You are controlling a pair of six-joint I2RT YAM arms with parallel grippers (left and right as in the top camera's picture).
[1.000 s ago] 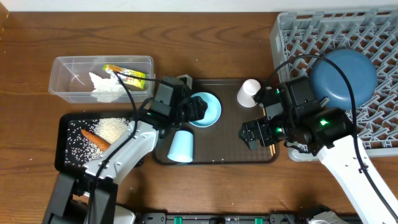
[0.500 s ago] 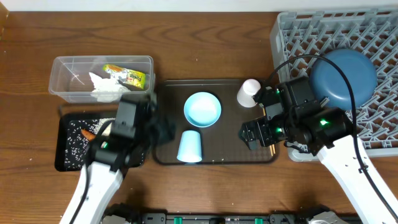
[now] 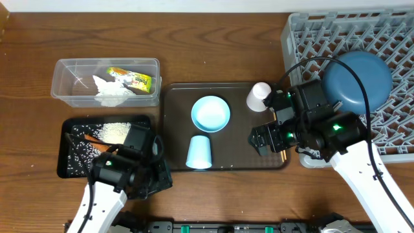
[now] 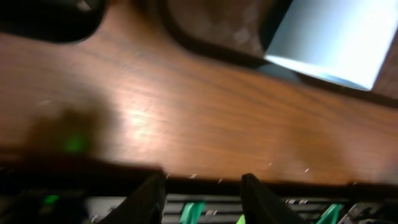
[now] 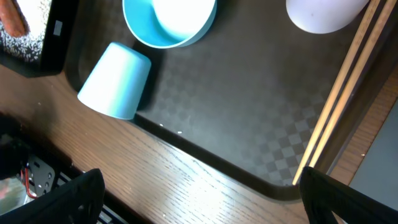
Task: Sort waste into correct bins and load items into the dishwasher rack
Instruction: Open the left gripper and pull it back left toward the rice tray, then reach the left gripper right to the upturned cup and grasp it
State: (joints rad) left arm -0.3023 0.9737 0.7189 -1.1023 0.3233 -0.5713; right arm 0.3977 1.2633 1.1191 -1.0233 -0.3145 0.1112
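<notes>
Your right end effector [image 5: 200, 183] hangs wide open and empty over the brown tray's [image 3: 239, 145] right side. The chopsticks [image 5: 339, 93] lie along that edge, just beside one finger, long axis front-to-back. Your left end effector [image 4: 202, 196], part-open and empty, sits farther off.

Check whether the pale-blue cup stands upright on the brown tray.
No, the pale-blue cup lies on its side on the tray, near the small bowl.

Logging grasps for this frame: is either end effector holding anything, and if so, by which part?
Nothing is held. The left end effector and right end effector both stand open and empty.
</notes>
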